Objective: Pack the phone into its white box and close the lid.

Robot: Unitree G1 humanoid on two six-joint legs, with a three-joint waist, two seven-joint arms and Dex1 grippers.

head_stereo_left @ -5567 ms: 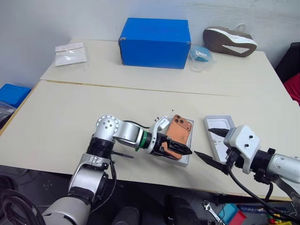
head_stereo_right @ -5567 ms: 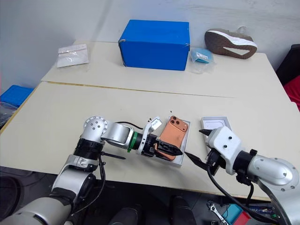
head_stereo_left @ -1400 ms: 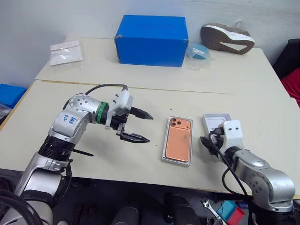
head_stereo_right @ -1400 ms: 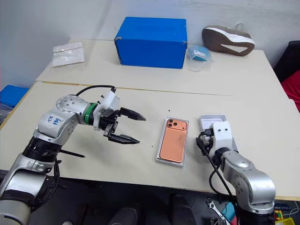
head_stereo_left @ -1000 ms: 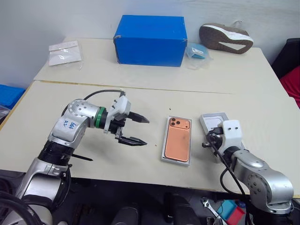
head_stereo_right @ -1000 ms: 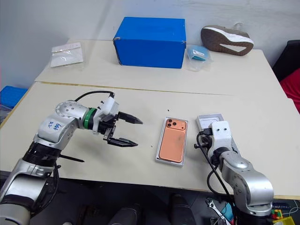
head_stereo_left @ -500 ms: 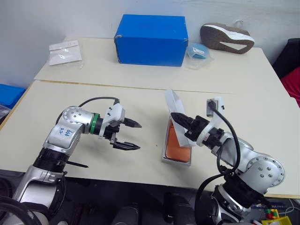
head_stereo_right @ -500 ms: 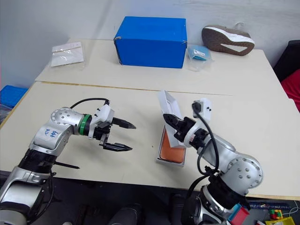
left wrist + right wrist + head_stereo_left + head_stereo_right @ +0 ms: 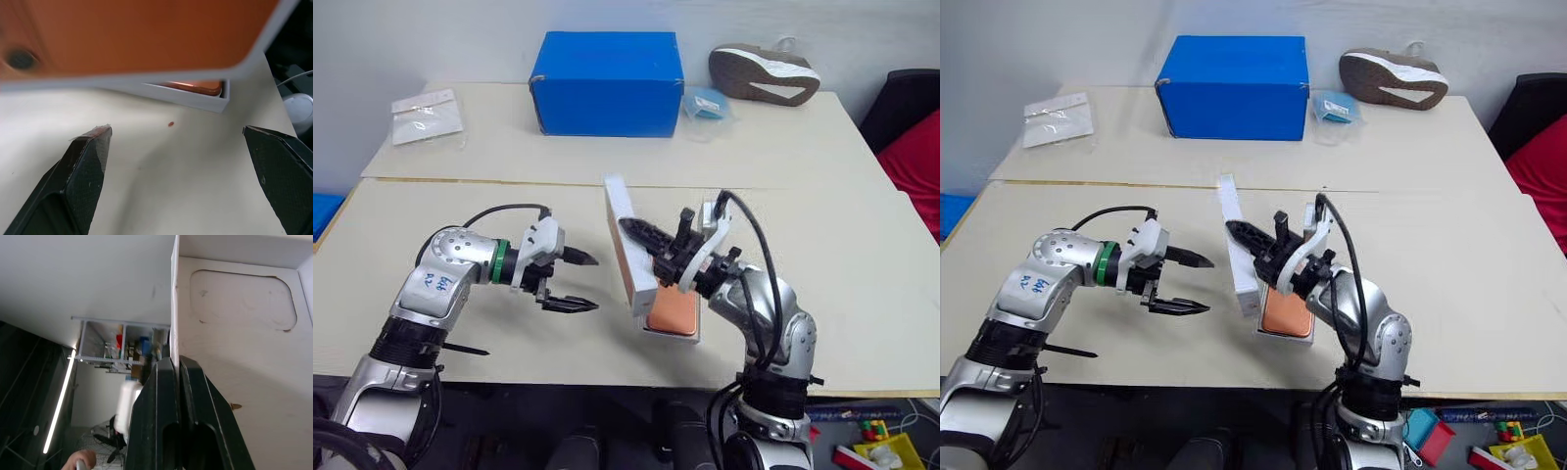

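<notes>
The right gripper (image 9: 636, 233) is clamped on one wall of the lid (image 9: 628, 257), holding it tilted on edge in the air above the near table (image 9: 842, 304). Directly beneath, the phone (image 9: 671, 313) lies flat inside the white box (image 9: 690, 336), which rests on the table near its front edge. The left gripper (image 9: 582, 282) hangs just above the tabletop beside the box on the robot's left, fingers spread wide and holding nothing. Its wrist view shows the lid's orange printed face overhead
</notes>
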